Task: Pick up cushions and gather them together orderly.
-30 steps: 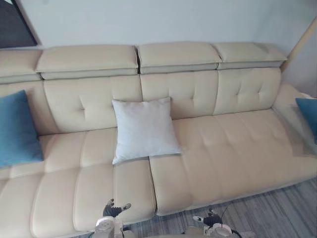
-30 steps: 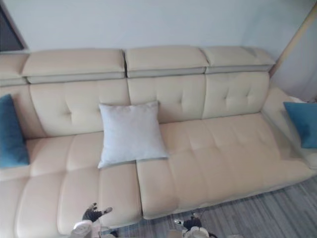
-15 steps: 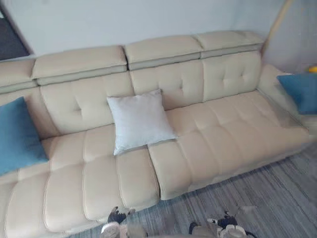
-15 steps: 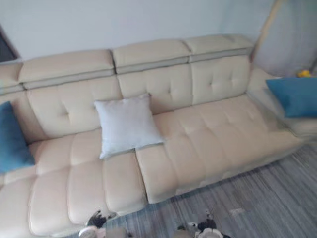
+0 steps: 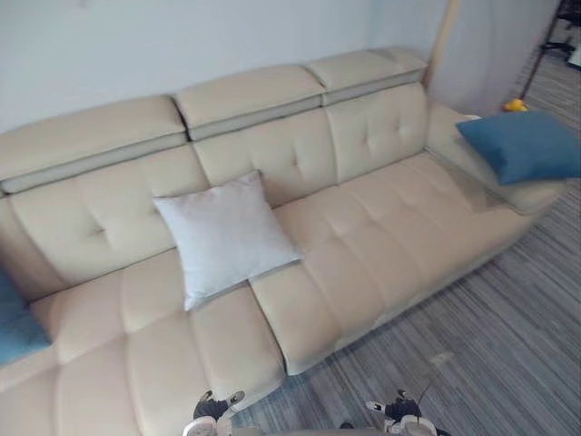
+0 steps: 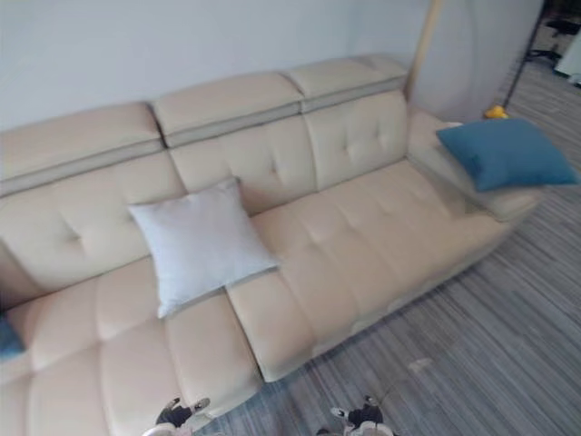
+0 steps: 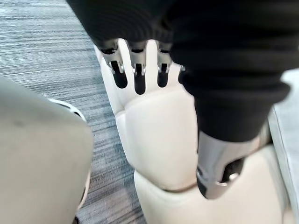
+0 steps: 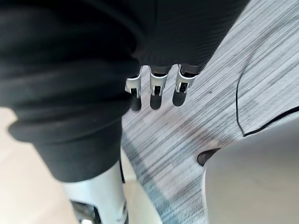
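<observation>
White cushion: the pale cushion (image 5: 222, 238) stands on the seat of the sofa (image 5: 381, 236), leaning back against the tufted backrest; its lower edge lies across the gap between two seat sections.
Blue cushion, right: a blue cushion (image 5: 525, 145) lies on the sofa's right armrest, well apart from the white cushion, with bare seat between them.
Blue cushion, left: a second blue cushion (image 5: 14, 322) shows at the left edge of the eye views, on the seat by the backrest, cut off by the frame, apart from the white cushion.
Sofa: long, cream, with padded headrests along the top, set against a pale wall (image 5: 182, 36).
Floor: grey striped floor (image 5: 490, 345) runs in front of the sofa and off to the right.
Yellow thing: a small yellow object (image 5: 515, 105) sits behind the right armrest, just past the blue cushion; what it is cannot be told.
Left robot hand: the left robot hand (image 5: 216, 406) shows low at the bottom of the eye views, in front of the sofa's front edge. Its fingers (image 7: 135, 70) hang straight and loosely spread over the cream seat edge, thumb apart, holding nothing.
Right robot hand: the right robot hand (image 5: 400, 411) shows low over the floor, to the right of the other. Its fingers (image 8: 156, 93) are straight and relaxed above the striped floor, thumb apart, holding nothing.
Contact: neither robot hand touches a cushion.
</observation>
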You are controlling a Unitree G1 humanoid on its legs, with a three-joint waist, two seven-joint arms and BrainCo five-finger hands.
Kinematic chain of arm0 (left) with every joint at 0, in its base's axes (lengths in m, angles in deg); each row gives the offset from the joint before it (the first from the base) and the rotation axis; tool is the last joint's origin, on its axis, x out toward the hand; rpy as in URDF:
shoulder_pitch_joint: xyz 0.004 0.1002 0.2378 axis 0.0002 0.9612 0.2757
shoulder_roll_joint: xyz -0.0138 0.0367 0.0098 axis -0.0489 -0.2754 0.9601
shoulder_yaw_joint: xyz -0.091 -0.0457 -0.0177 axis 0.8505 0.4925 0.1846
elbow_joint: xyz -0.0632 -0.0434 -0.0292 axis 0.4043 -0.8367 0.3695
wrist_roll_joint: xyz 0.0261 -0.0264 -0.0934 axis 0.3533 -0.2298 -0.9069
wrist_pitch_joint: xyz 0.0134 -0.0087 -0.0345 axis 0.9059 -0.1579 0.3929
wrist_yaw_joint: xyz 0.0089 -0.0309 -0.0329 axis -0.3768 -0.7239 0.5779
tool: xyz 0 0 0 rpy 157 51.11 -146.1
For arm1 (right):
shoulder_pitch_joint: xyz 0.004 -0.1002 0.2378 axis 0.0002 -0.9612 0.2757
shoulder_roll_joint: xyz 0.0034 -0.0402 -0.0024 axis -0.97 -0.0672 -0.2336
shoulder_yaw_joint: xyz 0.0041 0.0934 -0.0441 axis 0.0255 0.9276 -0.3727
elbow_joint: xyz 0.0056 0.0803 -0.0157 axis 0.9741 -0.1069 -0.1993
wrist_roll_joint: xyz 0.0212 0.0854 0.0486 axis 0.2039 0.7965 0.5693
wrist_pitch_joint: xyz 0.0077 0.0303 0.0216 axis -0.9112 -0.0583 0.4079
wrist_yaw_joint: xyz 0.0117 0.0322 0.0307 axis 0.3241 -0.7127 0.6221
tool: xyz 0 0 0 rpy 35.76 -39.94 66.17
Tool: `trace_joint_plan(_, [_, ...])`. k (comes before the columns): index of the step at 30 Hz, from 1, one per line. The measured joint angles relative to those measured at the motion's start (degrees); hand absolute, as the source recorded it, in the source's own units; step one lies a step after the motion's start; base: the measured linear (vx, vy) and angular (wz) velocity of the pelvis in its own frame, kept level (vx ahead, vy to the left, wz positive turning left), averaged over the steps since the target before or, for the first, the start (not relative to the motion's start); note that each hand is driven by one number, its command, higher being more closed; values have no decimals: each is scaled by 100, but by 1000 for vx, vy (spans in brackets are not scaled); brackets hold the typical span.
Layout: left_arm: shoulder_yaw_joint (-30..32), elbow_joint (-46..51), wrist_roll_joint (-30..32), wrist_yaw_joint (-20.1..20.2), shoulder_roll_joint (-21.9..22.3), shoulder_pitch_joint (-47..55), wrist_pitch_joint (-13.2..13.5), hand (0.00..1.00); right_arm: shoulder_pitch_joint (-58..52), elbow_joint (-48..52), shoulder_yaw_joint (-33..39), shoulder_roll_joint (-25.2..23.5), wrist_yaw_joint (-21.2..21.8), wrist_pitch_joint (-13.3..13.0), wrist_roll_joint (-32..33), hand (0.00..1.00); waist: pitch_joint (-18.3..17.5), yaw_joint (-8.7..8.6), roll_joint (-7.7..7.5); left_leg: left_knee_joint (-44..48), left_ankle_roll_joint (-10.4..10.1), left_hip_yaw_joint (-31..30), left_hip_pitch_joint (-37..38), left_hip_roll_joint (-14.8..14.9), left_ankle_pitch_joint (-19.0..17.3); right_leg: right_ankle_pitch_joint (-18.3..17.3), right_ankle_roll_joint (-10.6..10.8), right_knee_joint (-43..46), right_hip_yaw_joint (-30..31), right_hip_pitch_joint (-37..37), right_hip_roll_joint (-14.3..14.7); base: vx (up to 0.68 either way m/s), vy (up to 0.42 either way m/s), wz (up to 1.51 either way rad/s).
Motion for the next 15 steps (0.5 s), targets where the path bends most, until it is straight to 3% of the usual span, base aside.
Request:
trace_joint_plan(1, [11,2,-2,1,17,-22,-1,0,59,6,-2,5,1,-1,8,0,9,39,31,-57,5,330,29,164,6,226,-64,2,-359,-214,102,27,-62,-173])
trace_joint_plan(2, [21,8,-1,1,16,-37,-2,0,127,16,11,11,4,0,11,0,53,56,95,-105,1,576,43,253,12,201,-237,5,-895,-287,58,15,-72,-143])
trace_joint_plan(4, [-3,22,-7,0,8,-76,-11,0,113,11,56,0,7,12,17,0,104,16,-5,-204,-5,1110,273,189,13,-327,-695,429,-2737,-361,-425,-4,-87,-109])
trace_joint_plan(5, [-5,11,-7,0,19,-74,-16,0,109,11,65,9,5,13,17,0,118,7,18,-208,-12,1185,334,200,15,-323,-680,455,-2890,-335,-473,20,-123,-105])
trace_joint_plan(9, [-112,-96,-1,33,30,-99,-17,0,154,-1,224,85,8,-29,31,0,209,-99,167,-228,-209,1198,613,272,130,-298,-673,292,-2385,-257,-108,54,-136,-85])
trace_joint_plan(11, [-71,-96,42,85,32,-135,-29,0,179,-4,317,94,6,-28,89,0,277,-120,192,500,-218,1184,434,526,135,-323,-666,214,-2172,-211,30,60,-151,-68])
trace_joint_plan(12, [20,-90,88,106,52,-142,-36,0,175,5,304,106,-3,-26,96,0,329,-111,217,1568,-173,1040,141,840,162,-357,-714,200,-2005,-90,151,96,-152,-82])
trace_joint_plan(13, [176,-46,96,115,95,-111,-37,0,185,16,246,101,-10,-17,95,0,409,-88,283,2693,280,613,-225,1126,447,-378,-844,206,-1755,57,333,104,-139,-93])
trace_joint_plan(14, [236,40,90,120,99,-111,-31,0,183,15,186,122,-11,-16,95,0,429,-64,280,3086,294,352,-454,1160,383,-409,-907,222,-1616,85,397,117,-55,-130])
trace_joint_plan(15, [225,143,97,113,157,-47,-9,0,246,-4,180,150,-29,-7,93,0,449,32,345,3464,48,-154,-777,990,126,-455,-931,243,-1224,133,510,100,21,-125])
